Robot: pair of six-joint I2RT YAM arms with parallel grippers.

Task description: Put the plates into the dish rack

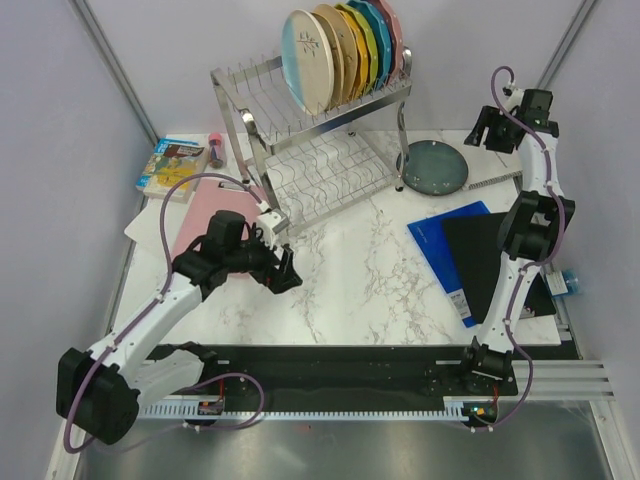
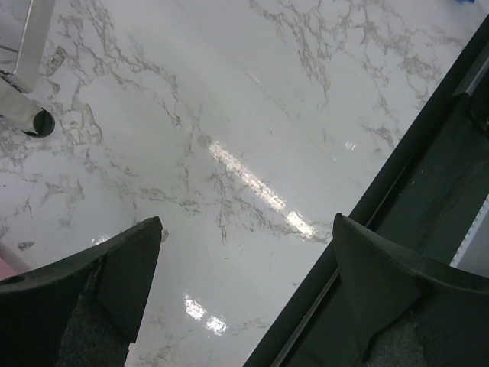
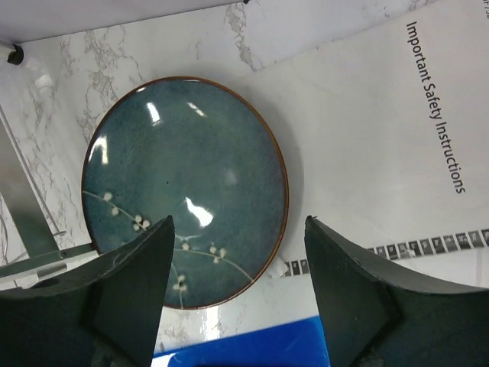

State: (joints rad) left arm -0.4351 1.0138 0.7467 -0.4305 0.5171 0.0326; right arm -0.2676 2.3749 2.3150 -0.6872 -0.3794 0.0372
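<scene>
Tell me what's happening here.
Plates are being loaded into the silver two-tier wire dish rack, whose top tier already holds a row of colourful round plates. One dark teal round plate lies flat on the white marble table; the right claw hovers open above it. The left claw is open and empty.

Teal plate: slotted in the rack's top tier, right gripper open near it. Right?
Wrong on the plate's place. The teal plate is not in the dish rack; it lies flat on the table beside the rack, as the right wrist view shows. The right gripper is open near it.
</scene>
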